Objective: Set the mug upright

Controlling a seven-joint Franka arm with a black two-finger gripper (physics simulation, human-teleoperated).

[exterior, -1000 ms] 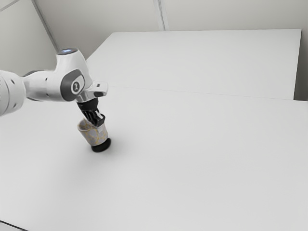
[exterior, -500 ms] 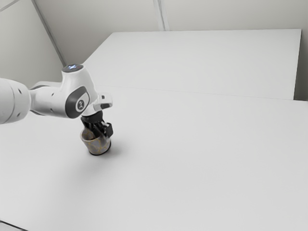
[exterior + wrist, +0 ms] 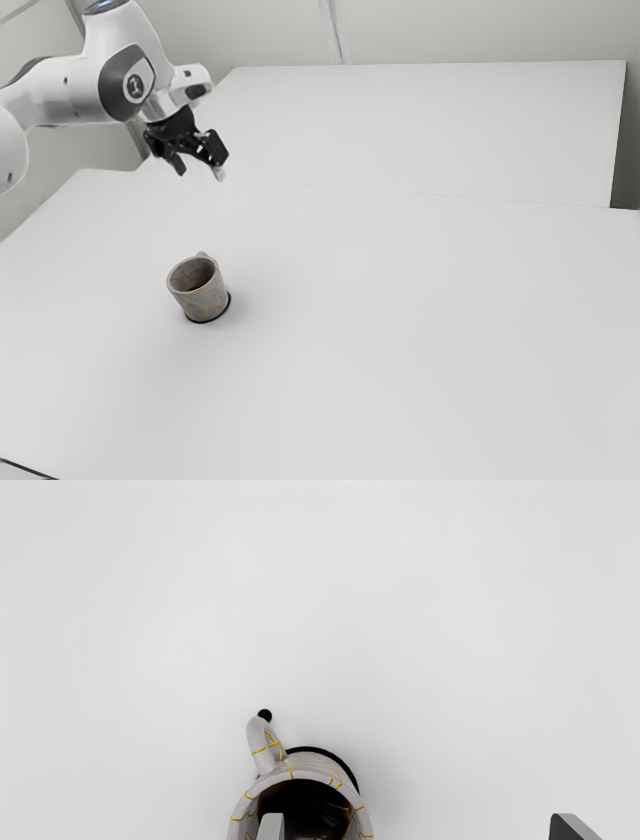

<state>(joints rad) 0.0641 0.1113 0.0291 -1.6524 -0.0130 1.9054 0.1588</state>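
Note:
In the exterior view the gripper (image 3: pixel 198 168) hangs well above the table, its fingers spread with nothing between them. Below it the grey mug with yellow lines (image 3: pixel 205 299) stands upright on the table, its dark opening facing up and its handle on the far side. Looking down in the wrist view, I see the mug (image 3: pixel 300 775) with its handle and dark inside; the open gripper (image 3: pixel 417 827) has one fingertip over the mug's opening and the other off to its side. The mug's lower part is cut off there.
The white table (image 3: pixel 400 330) extends around the mug. A second white surface (image 3: pixel 430 130) adjoins its far edge. The table's dark near edge shows in the exterior view's lower left.
The mug was tilted with its base raised on one side; it now rests upright. My gripper first dipped with it, then let it go and rose well above it, opening wide.

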